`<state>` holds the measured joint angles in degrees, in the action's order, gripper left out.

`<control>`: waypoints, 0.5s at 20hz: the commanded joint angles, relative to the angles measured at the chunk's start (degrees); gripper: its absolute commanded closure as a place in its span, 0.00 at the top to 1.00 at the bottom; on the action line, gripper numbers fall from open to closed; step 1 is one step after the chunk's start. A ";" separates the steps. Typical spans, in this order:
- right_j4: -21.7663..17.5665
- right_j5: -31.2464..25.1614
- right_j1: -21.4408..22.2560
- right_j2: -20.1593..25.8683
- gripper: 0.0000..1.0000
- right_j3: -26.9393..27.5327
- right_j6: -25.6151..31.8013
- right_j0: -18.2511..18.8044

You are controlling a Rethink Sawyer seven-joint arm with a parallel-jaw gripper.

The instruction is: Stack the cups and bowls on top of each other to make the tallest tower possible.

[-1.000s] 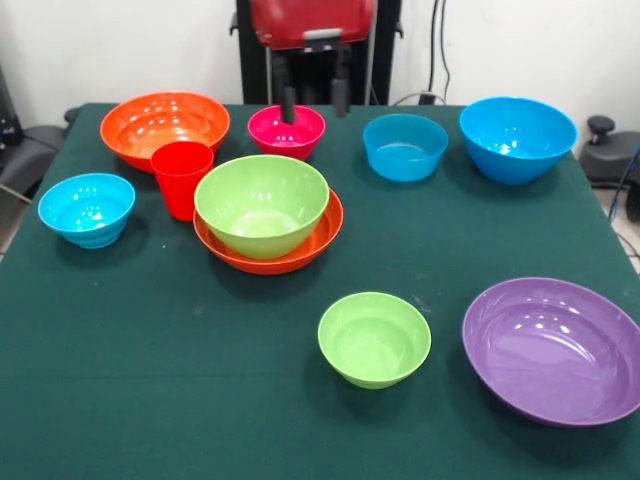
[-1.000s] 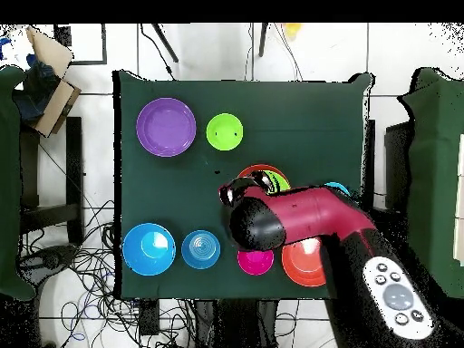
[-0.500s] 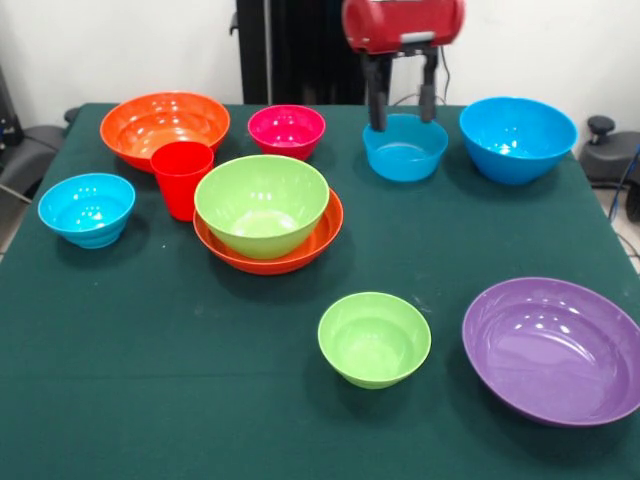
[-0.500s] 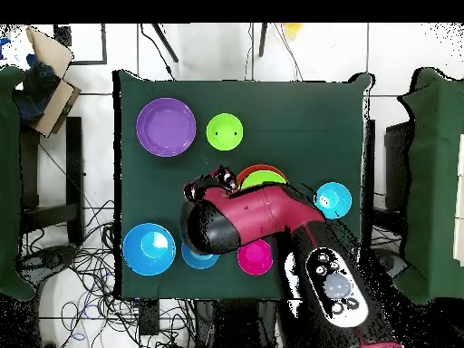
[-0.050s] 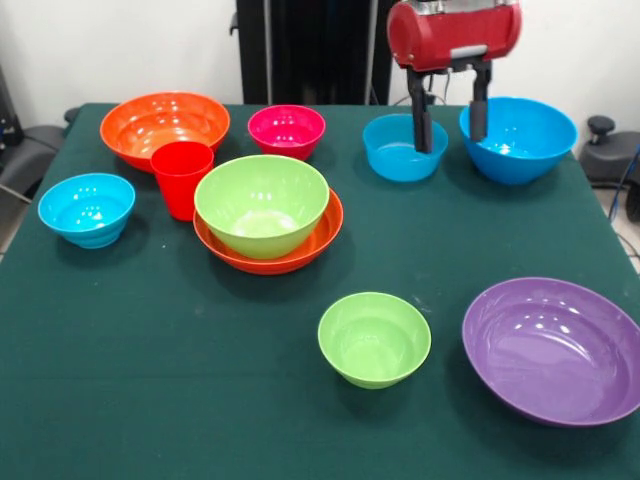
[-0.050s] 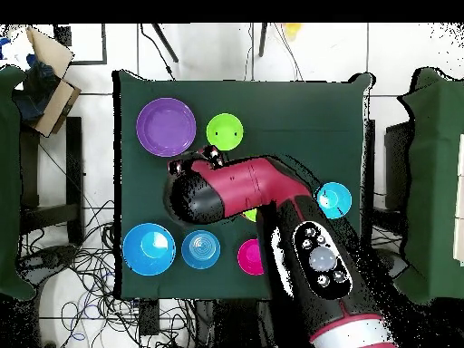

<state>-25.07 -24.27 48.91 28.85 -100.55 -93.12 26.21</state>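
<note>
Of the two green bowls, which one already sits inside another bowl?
The larger green bowl: it rests nested in a wide orange bowl. The smaller green bowl stands alone on the table.

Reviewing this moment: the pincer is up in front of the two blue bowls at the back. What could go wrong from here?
The pincer hangs open and empty between the mid-sized blue bowl and the large blue bowl; coming straight down, a finger might clip either rim and shove a bowl.

The tower is only a green bowl in an orange one, with the red cup close beside it; a wide placement might knock the cup over.
</note>
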 commanded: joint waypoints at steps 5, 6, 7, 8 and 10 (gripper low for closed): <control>1.57 -18.95 -8.78 -3.23 1.00 22.52 -2.18 -4.86; 1.00 -20.06 -9.59 -4.22 1.00 24.52 -3.21 -5.80; 0.59 -20.60 -10.03 -4.92 1.00 25.63 -4.14 -6.43; 0.19 -21.15 -10.46 -5.62 1.00 26.74 -5.07 -7.05; -0.28 -21.82 -10.96 -6.98 1.00 28.20 -6.68 -8.06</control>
<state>-23.53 -38.19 42.71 26.40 -82.26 -93.12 20.67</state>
